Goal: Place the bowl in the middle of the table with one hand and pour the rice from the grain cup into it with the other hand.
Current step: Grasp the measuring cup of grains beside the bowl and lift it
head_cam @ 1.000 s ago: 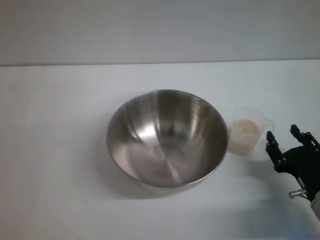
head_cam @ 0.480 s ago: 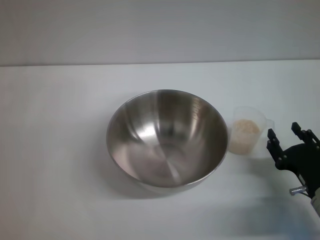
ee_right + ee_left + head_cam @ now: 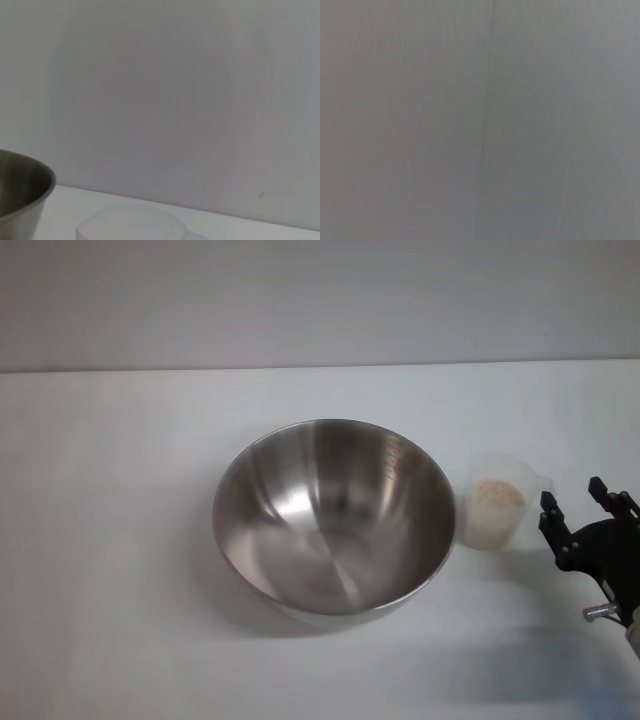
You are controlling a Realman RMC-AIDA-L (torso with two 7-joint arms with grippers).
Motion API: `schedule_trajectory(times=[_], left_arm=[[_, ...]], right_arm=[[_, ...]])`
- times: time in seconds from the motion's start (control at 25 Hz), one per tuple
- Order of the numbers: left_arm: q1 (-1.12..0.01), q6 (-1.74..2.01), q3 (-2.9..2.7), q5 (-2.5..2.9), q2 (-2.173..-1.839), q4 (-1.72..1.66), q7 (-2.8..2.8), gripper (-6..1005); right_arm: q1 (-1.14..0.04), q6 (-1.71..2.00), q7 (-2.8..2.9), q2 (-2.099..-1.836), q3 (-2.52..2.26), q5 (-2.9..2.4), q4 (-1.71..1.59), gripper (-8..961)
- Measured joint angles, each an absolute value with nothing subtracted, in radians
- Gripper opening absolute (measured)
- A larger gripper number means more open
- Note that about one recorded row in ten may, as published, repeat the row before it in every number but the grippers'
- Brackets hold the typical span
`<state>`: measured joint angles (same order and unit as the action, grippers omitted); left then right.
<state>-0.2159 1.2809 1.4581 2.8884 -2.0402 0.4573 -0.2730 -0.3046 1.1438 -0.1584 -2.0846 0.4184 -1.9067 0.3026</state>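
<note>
We see the stainless-steel bowl [image 3: 335, 518] sitting upright near the middle of the white surface [image 3: 110, 540], its shiny inside bare. Just beside it, on the robot's right, stands the clear grain cup [image 3: 497, 502], upright and holding a pale mass of rice [image 3: 495, 494]; the cup and bowl look close to touching, though we cannot tell whether they meet. The right pincer [image 3: 584, 504] hovers just beyond the cup's far side from the bowl, its two black fingers spread apart and holding nothing. From the right wrist view we catch the bowl's rim [image 3: 25, 192] and the cup's top edge [image 3: 131, 226] against a plain wall [image 3: 160, 90]. The left pincer appears in none of our views.
</note>
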Motion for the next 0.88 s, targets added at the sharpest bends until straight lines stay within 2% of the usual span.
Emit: schedule_trajectory(times=[0.88], left_arm=[[-0.222,1.281,1.471,2.889,-2.042,0.456,-0.273,453]], right_arm=[[-0.336,1.116,-0.155,-2.086,0.433,-1.907,0.288,523]])
